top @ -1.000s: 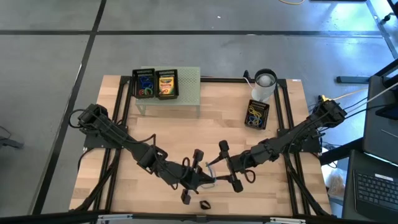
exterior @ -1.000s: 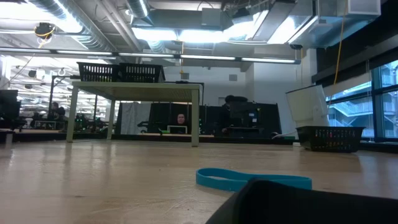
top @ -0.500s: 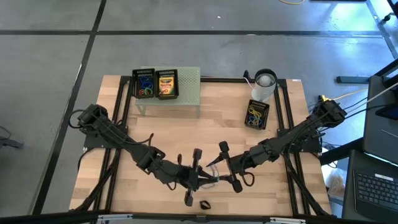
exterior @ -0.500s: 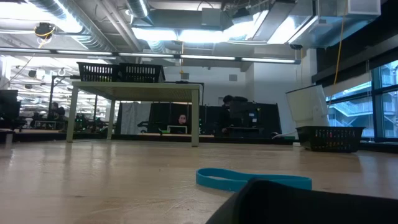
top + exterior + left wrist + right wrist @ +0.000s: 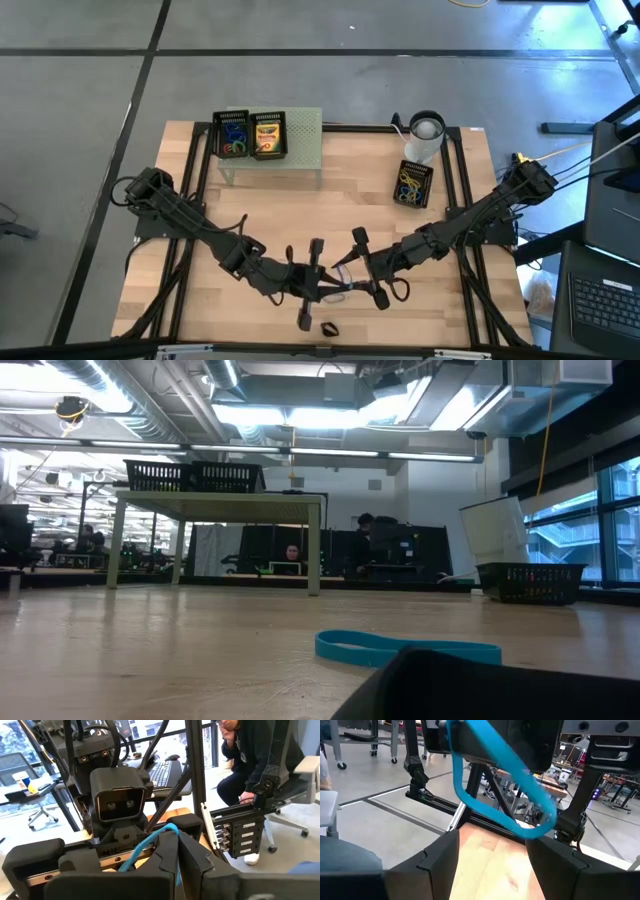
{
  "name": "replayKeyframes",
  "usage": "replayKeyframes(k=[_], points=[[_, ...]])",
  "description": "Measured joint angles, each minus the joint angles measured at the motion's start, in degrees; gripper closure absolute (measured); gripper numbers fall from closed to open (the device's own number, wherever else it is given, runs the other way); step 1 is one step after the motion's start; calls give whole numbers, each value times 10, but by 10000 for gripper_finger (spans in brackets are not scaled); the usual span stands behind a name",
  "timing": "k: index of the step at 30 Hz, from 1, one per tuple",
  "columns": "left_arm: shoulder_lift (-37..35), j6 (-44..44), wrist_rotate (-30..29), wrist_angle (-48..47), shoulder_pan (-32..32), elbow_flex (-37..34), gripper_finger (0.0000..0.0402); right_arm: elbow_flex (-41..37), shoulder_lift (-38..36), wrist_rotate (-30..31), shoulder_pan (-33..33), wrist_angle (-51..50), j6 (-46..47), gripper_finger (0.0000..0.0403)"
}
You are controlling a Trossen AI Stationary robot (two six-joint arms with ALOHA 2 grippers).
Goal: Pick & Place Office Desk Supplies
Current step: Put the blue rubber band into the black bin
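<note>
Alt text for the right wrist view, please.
A blue loop hangs in the air, its top end held by the left gripper opposite. Below, the right gripper's two dark fingers stand apart over the wooden table.

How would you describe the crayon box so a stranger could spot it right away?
At the wooden table's far edge stands a pale green perforated stand. Two black baskets sit side by side on it; the crayon box fills the one nearer the white cup. It is the only yellow-and-green box, while the neighbouring basket holds coloured loops.
</note>
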Motion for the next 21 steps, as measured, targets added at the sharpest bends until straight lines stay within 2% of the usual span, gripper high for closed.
replayKeyframes(k=[8, 16, 21], points=[[0, -14, 0, 0, 0, 0, 397, 0, 0, 3, 0, 4, -4, 172], [0, -24, 0, 0, 0, 0, 398, 0, 0, 77, 0, 4, -56, 172], [0, -12, 0, 0, 0, 0, 399, 0, 0, 75, 0, 3, -57, 172]])
